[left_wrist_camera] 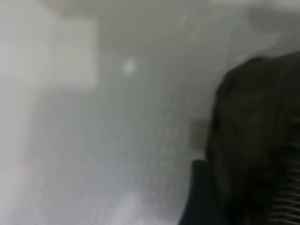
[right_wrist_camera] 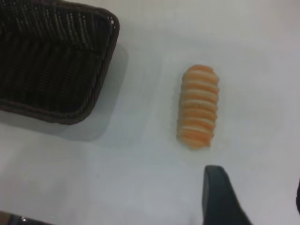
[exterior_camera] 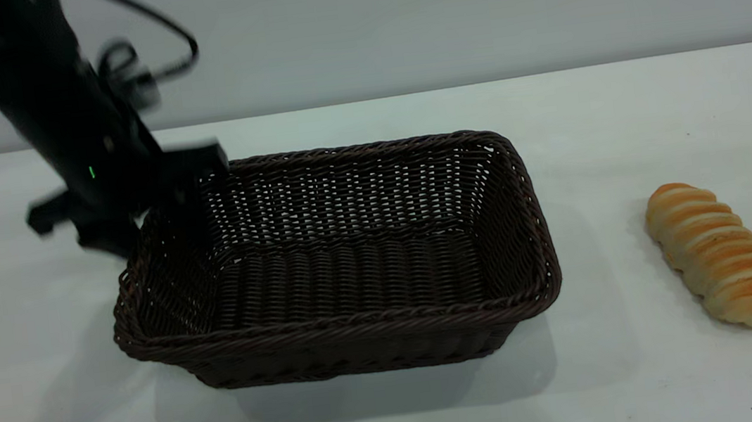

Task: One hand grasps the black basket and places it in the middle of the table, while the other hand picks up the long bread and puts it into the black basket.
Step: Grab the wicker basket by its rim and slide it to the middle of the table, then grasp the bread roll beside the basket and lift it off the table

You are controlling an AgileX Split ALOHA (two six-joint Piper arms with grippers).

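Basket, black (exterior_camera: pixel 353 256), mid-worktop (exterior_camera: pixel 651 385), left gripper (exterior_camera: pixel 162 200) at its left rim, open and not gripping it; long bread (exterior_camera: pixel 717 253) loose to its right; right gripper (right_wrist_camera: pixel 253 201) spread above it—we judge a misaligned pinch may roll the loaf.

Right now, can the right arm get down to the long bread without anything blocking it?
Probably yes. The long bread lies alone on the bare table, apart from the black basket, and the right gripper hangs above it with nothing between.
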